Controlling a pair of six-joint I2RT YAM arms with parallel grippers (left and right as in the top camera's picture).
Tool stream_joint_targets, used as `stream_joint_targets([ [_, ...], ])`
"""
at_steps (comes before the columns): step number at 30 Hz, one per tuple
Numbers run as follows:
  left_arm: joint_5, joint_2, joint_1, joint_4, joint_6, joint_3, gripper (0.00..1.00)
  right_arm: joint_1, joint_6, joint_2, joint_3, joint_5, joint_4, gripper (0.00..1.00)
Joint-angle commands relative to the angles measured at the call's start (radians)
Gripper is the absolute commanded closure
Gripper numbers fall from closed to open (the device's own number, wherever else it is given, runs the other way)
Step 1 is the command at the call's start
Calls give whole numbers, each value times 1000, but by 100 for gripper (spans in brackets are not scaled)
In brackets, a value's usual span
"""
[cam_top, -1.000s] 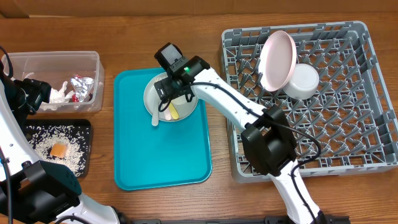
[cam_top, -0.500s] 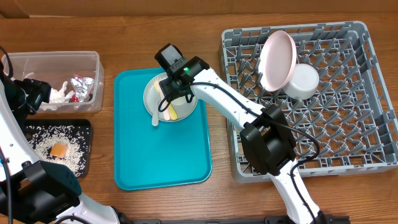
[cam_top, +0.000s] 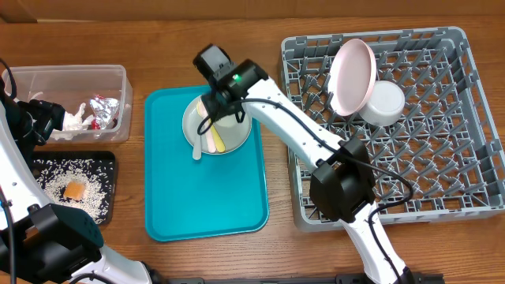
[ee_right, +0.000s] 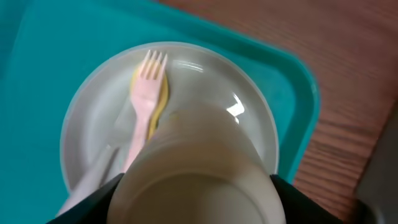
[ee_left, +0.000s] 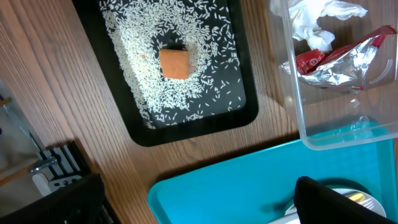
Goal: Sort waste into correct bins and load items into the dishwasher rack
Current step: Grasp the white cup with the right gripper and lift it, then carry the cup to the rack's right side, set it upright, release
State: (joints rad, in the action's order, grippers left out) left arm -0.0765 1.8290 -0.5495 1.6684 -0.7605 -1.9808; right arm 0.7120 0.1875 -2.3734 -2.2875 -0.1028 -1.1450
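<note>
At upper left, the clear tub [cam_top: 71,71] already holds the napkin [ee_left: 320,25] and foil wrapper [ee_left: 342,59]. Below it, the black tray [ee_left: 242,118] holds the rice [ee_left: 186,93] and orange cube [ee_left: 174,63], so the waste looks sorted. The left pincer [cam_top: 46,118] hangs wide and empty by the tub. At centre, the right pincer [cam_top: 217,106] grips the cup [ee_right: 199,168] over the grey-green plate [cam_top: 237,142] on the teal tray [cam_top: 205,197]. Cup, plate and cutlery [ee_right: 148,87] remain to load. At right, the rack [cam_top: 426,173] carries the pink plate [cam_top: 351,75] on edge and the bowl [cam_top: 383,102]. No writing is legible.
</note>
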Motion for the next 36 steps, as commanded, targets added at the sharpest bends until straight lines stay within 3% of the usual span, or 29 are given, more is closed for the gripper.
stream_joint_targets([
  [1, -16, -8, 3, -1, -14, 4, 0, -22, 27, 87, -117, -58, -50, 49],
  [10, -16, -8, 3, -1, -14, 4, 0, -203, 34, 260, -216, -114, -188, 49],
  [20, -16, -8, 3, -1, -14, 3, 0, -600, 34, 349, -216, -114, -307, 48],
  [26, -16, -8, 3, -1, -14, 4, 0, -812, 46, 348, -175, -101, -335, 47],
  [36, -16, -8, 3, -1, -14, 4, 0, -974, 84, 330, 10, -77, -312, 46],
])
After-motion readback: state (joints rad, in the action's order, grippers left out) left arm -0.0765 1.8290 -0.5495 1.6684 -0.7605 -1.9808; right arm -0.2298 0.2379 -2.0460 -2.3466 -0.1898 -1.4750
